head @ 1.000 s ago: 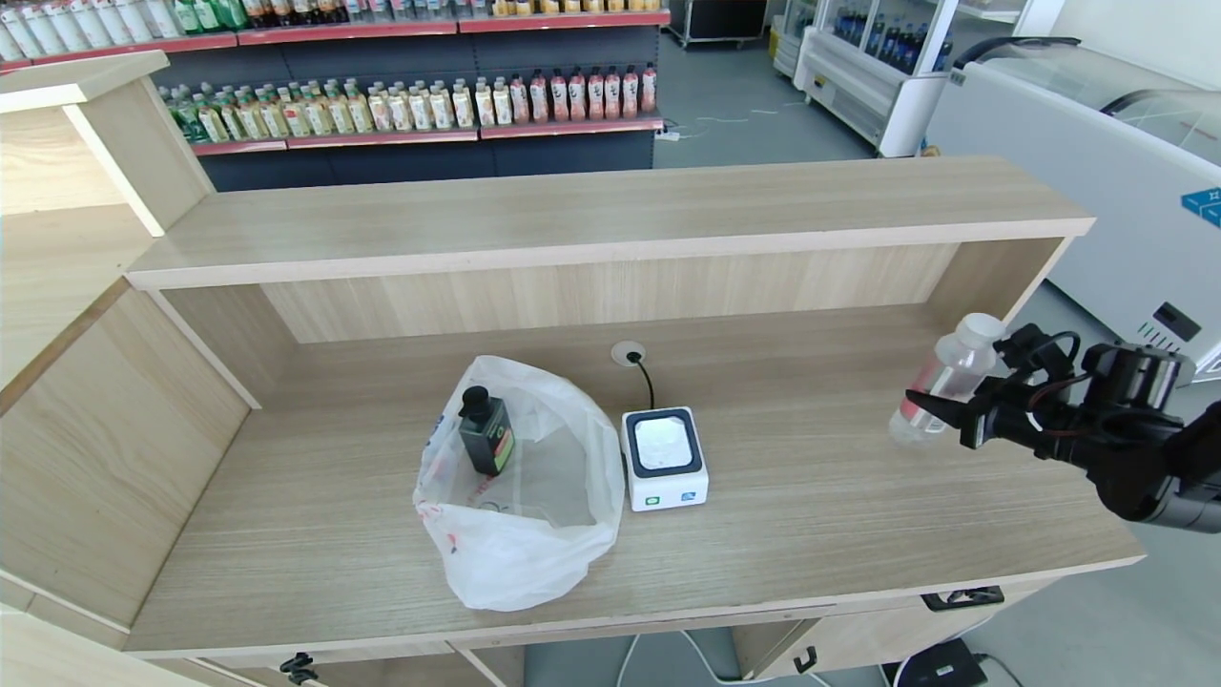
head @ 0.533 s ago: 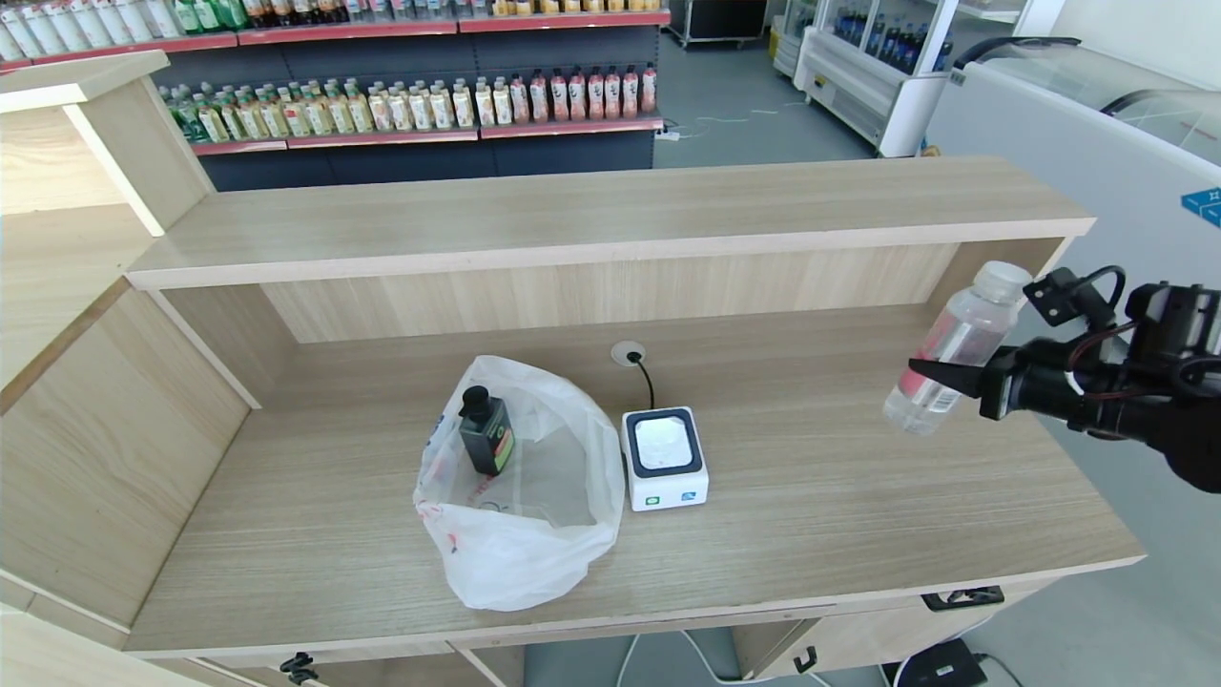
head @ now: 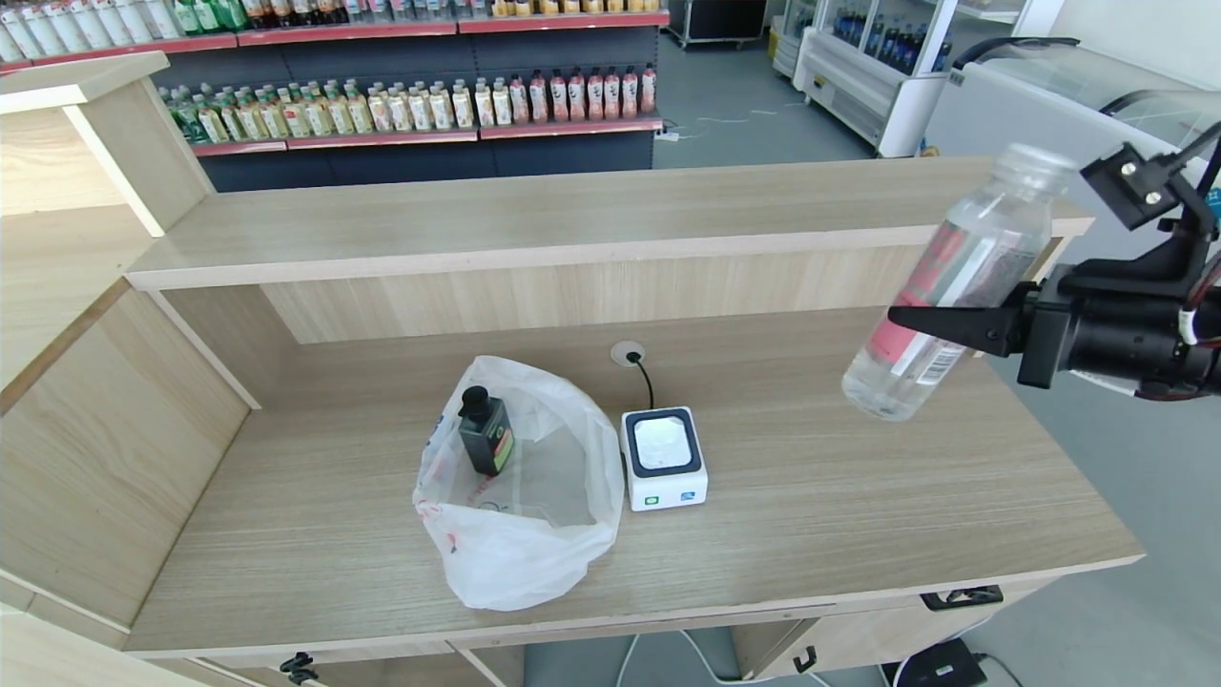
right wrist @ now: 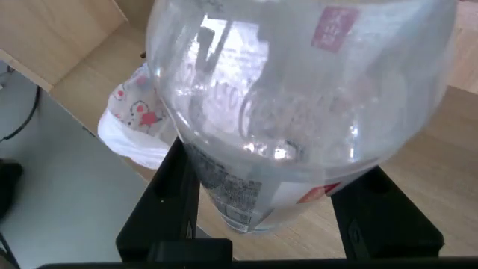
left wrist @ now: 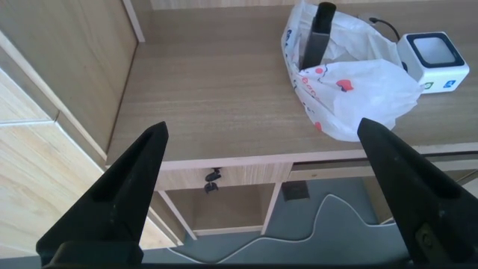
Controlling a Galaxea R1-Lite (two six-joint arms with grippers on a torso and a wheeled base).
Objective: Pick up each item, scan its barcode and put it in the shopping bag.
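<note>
Carrying the bottle (head: pixel 954 277) to the scanner (head: pixel 663 456) looks like the step in hand — the pick is done, the scan is not. The right gripper (head: pixel 940 310) clamps the bottle at mid-body, high above the counter's (head: pixel 858 515) right end, well apart from the scanner. The bottle tilts, cap up, base toward the counter; its barcode (head: pixel 940 361) sits low on the label. Next, I judge, the arm must swing left and lower, turning that barcode to the scanner's window — then the bag (head: pixel 520 544) just beside it, where a dark bottle (head: pixel 486 434) already stands. The left gripper (left wrist: pixel 263 125) hangs wide open before the counter's left part, holding nothing.
</note>
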